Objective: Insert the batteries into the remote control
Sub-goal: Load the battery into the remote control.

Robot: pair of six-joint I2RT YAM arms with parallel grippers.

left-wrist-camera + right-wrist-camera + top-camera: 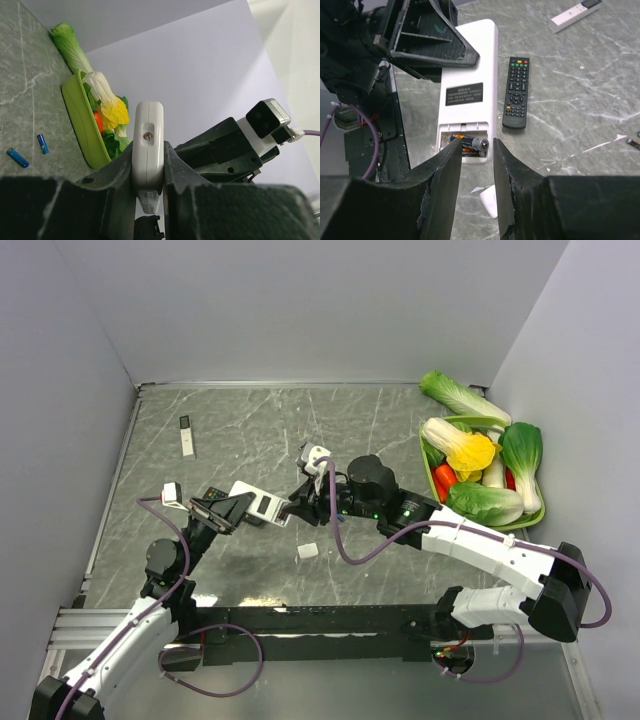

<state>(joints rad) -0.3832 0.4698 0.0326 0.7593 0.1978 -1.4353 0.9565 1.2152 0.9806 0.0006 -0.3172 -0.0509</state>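
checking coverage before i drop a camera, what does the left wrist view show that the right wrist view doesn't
Left wrist only: the green tray of vegetables and two blue batteries lying on the table. Right wrist only: a battery tilted inside the white remote, plus a black remote on the table. Both: that white remote, clamped in the left hand.

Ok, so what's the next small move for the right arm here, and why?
Probably move the right fingers in to the white remote, to press the battery down. A battery lies tilted in its open compartment, the fingers stand apart with nothing between them, and the left fingers hold the remote firm. Blue batteries lie loose on the table.
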